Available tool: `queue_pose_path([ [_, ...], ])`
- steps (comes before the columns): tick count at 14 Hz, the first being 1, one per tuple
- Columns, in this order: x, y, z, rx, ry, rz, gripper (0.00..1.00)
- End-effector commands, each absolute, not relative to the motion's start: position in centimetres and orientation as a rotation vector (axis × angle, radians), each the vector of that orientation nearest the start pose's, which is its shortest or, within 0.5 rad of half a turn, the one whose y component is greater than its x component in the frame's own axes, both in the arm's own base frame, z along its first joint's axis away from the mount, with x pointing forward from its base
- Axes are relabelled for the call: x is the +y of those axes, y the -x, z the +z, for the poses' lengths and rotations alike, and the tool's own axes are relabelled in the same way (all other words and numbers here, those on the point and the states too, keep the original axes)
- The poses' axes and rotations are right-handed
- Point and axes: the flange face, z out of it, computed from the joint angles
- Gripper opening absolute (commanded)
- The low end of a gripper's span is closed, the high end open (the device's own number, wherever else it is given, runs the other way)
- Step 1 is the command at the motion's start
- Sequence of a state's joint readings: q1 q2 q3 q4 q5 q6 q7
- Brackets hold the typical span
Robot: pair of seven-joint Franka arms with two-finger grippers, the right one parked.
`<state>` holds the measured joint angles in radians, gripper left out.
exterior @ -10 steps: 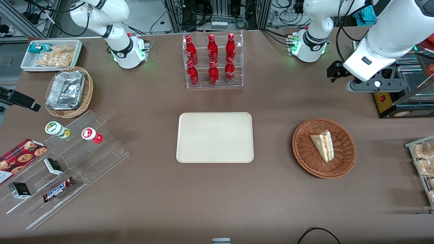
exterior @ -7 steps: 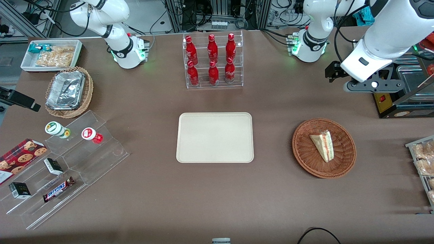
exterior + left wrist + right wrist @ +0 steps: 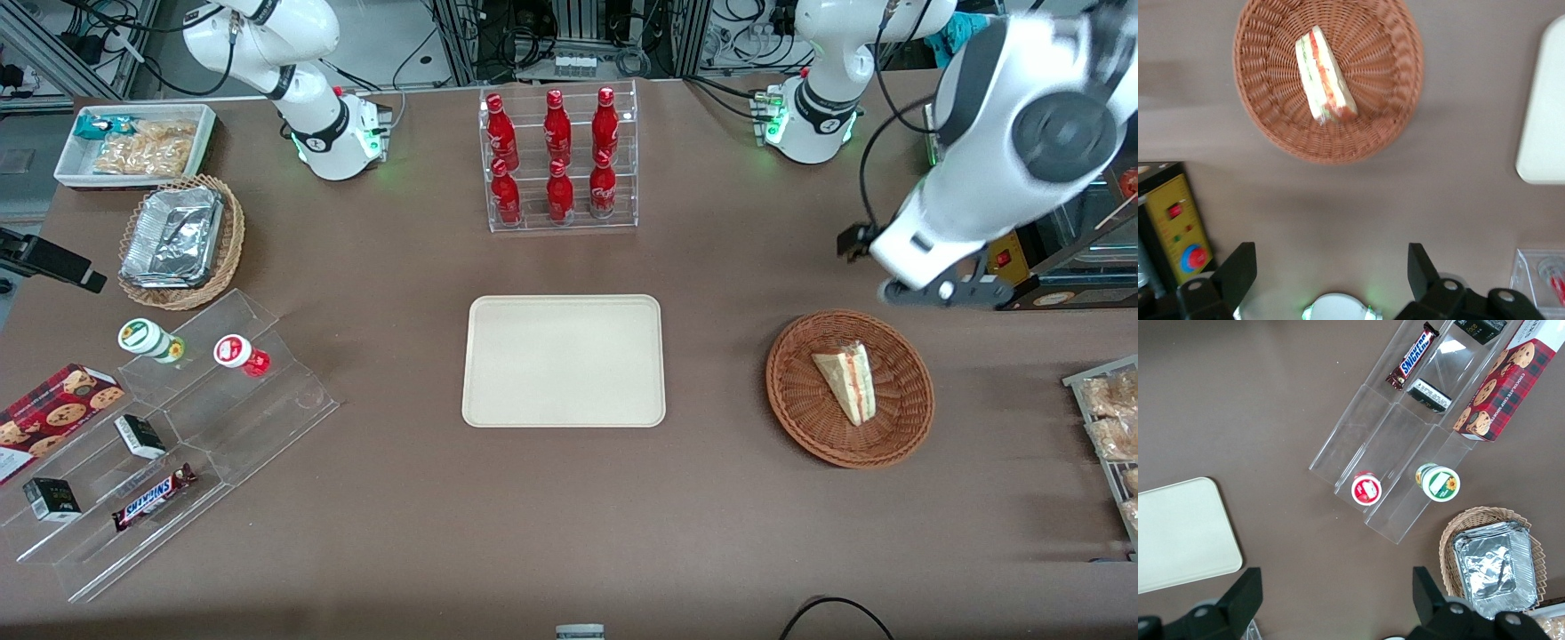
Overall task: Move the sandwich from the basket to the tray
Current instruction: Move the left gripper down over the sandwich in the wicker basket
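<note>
Front view: clear-wrapped triangular sandwich [image 3: 845, 381] lies in the round reddish-brown wicker basket [image 3: 902, 420]; cream rectangular plastic tray [image 3: 564, 360] near the basket is bare. Left gripper [image 3: 1328, 273] hovers above table just beside the basket, jaws spread, holding nothing. Nothing done yet.

My gripper [image 3: 1330, 273], matt black plastic fingers spread wide, hangs above the matt brown table [image 3: 711, 267] by the woven wicker basket [image 3: 907, 391]. In it lies the sandwich [image 3: 846, 380], soft pale bread; the tray [image 3: 564, 360] looks smooth, matt cream plastic.

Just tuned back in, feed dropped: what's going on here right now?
The left arm's tool is open and empty, up above the table, farther from the front camera than the basket. The sandwich lies in the basket, untouched. The tray has nothing on it.
</note>
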<state>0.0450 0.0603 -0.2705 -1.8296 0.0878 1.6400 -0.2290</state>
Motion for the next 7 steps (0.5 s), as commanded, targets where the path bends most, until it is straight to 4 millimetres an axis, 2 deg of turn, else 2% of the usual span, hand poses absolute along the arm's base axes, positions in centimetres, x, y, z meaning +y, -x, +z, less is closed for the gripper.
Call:
queue_pose_path([
  [1,-9.5,-53.1,41.1,-0.168,2.996,0.292,1.00],
  [2,-8.9,-53.5,38.4,-0.243,3.005,0.262,1.00],
  [4,-8.2,-53.8,34.5,-0.353,3.015,0.229,1.00],
  [7,-7.0,-54.7,30.4,-0.531,3.003,0.225,1.00],
])
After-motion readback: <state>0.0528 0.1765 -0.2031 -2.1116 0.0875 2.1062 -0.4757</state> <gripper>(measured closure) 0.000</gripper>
